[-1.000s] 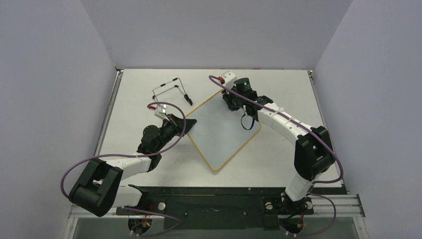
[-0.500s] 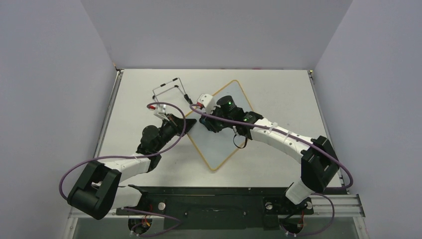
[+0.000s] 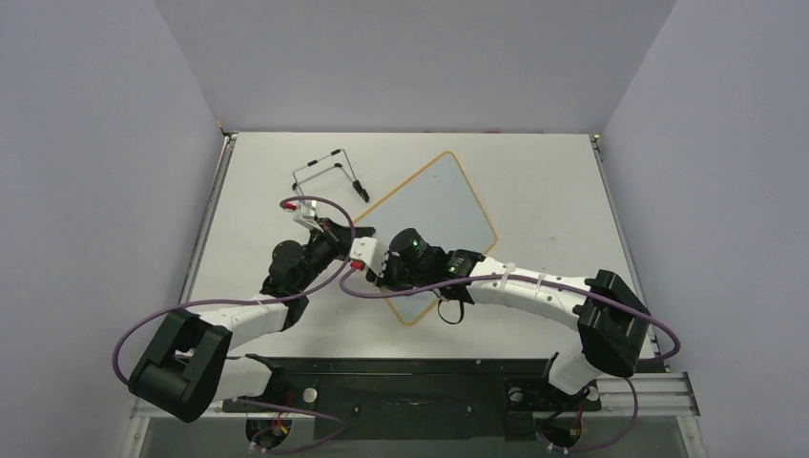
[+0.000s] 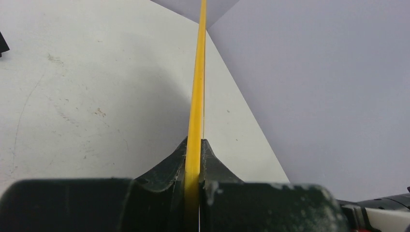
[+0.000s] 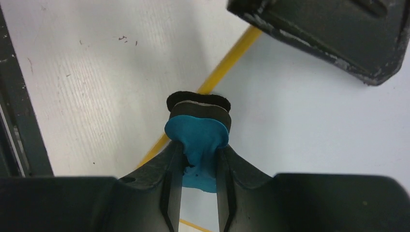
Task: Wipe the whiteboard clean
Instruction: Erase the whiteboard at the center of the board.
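Two fingers of the right gripper [image 5: 198, 152] are pinching a small blue eraser [image 5: 197, 137]. The soft foam is bulging out between them, so the grip is narrow and full. The eraser's dark felt face is pressing on the whiteboard [image 3: 441, 198] right where the glossy white meets the yellow frame, at the board's left side.

Just beside it, the left gripper [image 4: 194, 153] is clamping the frame edge-on, with only the thin yellow strip between its nearly closed jaws. In the right wrist view, one of its dark fingers is lying over the white face.

The board is being held cornerwise above the table [image 3: 563, 172], about mid-table between the two arms, with its far corner pointing toward the back wall. A silver wire stand [image 3: 329, 172] is standing just beside its upper left edge. The clamped side is raised well off the table. No writing is showing on the uncovered part of the face.

The board is looking thin, stiff and light, with a slick face, so it would likely skate or pivot under a wiping stroke. The frame edge is the sensible hold, since fingers would slip on the gloss. One pinch near a corner is giving little resistance to twisting, so moderate pressure seems wise.
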